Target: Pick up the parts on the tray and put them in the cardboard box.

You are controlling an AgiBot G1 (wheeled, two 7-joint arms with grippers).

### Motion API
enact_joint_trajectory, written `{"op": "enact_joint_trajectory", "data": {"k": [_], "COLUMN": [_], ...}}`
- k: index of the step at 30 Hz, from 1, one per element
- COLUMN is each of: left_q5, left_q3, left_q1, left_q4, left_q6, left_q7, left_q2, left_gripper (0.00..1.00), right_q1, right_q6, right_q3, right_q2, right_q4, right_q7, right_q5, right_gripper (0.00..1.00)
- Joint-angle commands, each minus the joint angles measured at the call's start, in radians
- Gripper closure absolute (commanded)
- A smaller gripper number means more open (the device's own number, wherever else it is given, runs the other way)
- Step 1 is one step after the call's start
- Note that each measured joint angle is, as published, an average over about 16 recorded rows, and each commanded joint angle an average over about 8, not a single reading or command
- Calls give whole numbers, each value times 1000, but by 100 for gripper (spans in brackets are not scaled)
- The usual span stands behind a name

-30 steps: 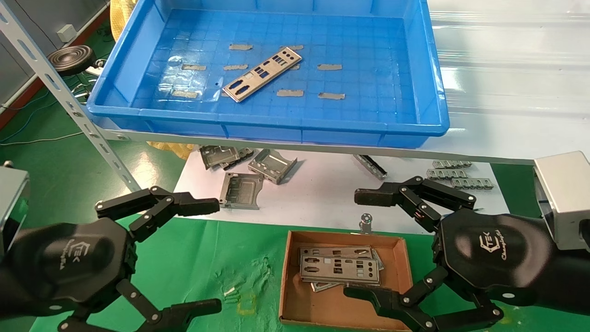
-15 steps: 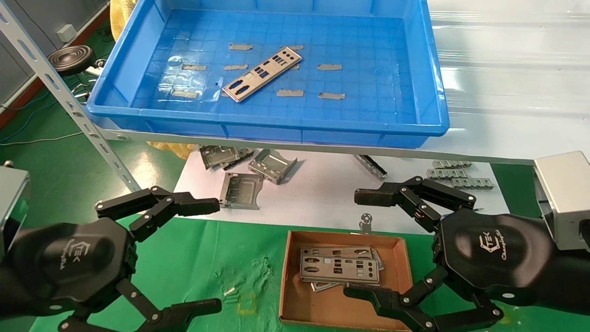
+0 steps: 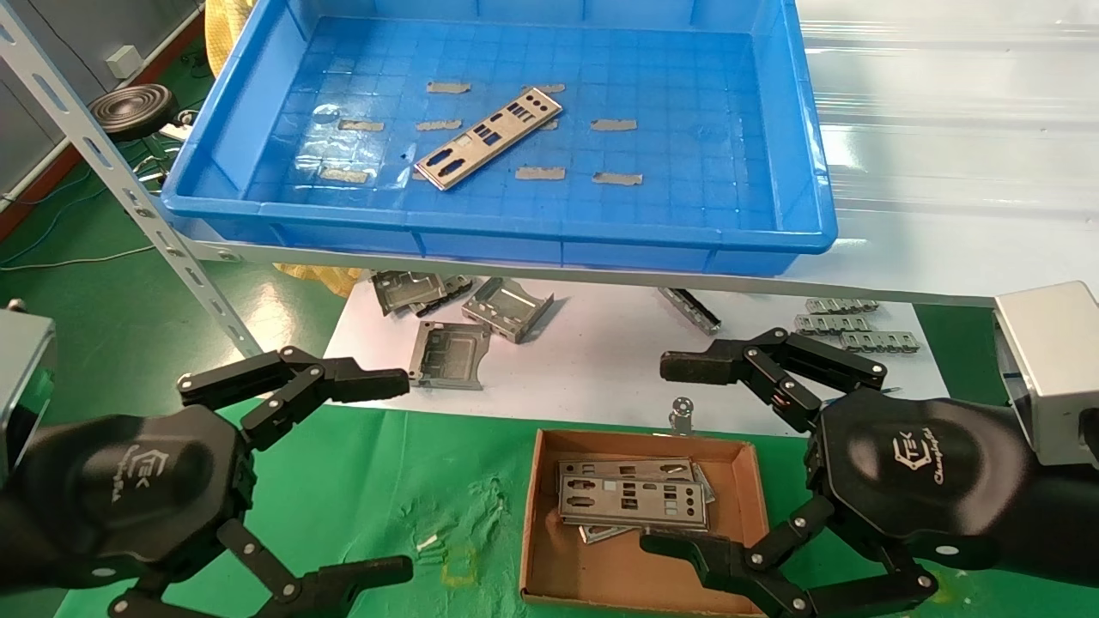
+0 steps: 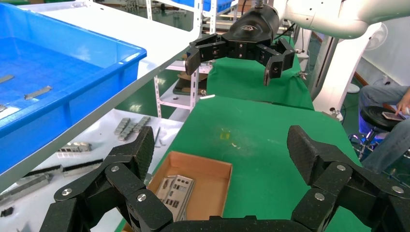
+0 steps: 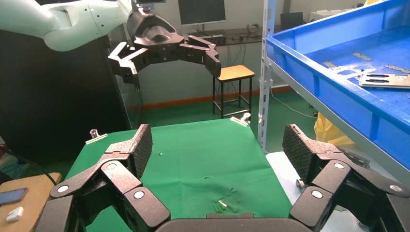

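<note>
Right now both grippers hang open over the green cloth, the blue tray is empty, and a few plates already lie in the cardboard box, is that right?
Not quite: the blue tray is not empty. The head view shows one punched metal plate lying aslant on its floor. The rest holds: the left gripper and right gripper hang with jaws open over the green cloth, and plates lie in the cardboard box.

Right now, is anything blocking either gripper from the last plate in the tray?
Nothing lies on the plate. It rests on the tray floor. But the tray sits on a raised shelf, so its near rim stands between the plate and both open grippers, left and right, which hover lower down.
</note>
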Motion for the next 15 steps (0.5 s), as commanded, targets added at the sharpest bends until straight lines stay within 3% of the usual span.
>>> {"op": "enact_joint_trajectory", "data": {"k": [1,15], "left_q5": [0,0], "left_q3": [0,0], "left_q1": [0,0], "left_q4": [0,0], "left_q6": [0,0], "left_q7": [0,0], "left_q2": [0,0], "left_gripper": [0,0], "right_q1": [0,0], "right_q6": [0,0], "right_q3": [0,0], "right_q2": [0,0], "right_q4": [0,0], "right_q7": [0,0], "right_q5": [0,0], "right_gripper": [0,0]}}
